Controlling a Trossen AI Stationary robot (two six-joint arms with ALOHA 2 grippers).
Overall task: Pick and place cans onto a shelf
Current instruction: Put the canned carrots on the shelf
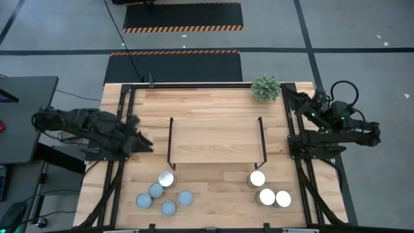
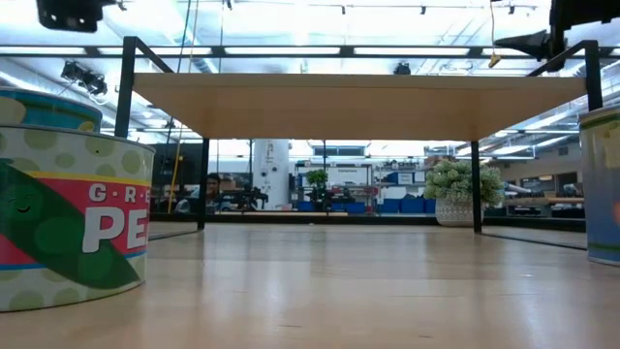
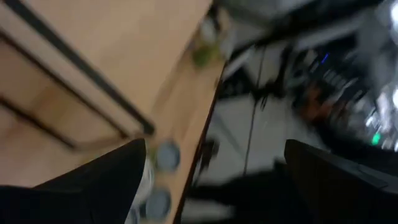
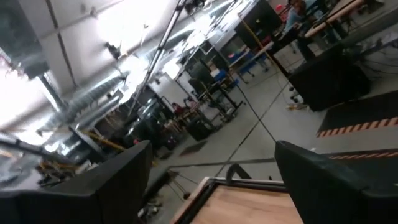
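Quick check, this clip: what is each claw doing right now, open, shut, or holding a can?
Left claw: open, holding nothing, at the table's left edge beside the shelf.
Right claw: open, holding nothing, parked at the table's right edge.

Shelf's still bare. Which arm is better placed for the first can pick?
Probably left. The left gripper is open over the table's left edge, near the five-can cluster. The right gripper, also open, points off the table, away from the three cans. The shelf is bare.
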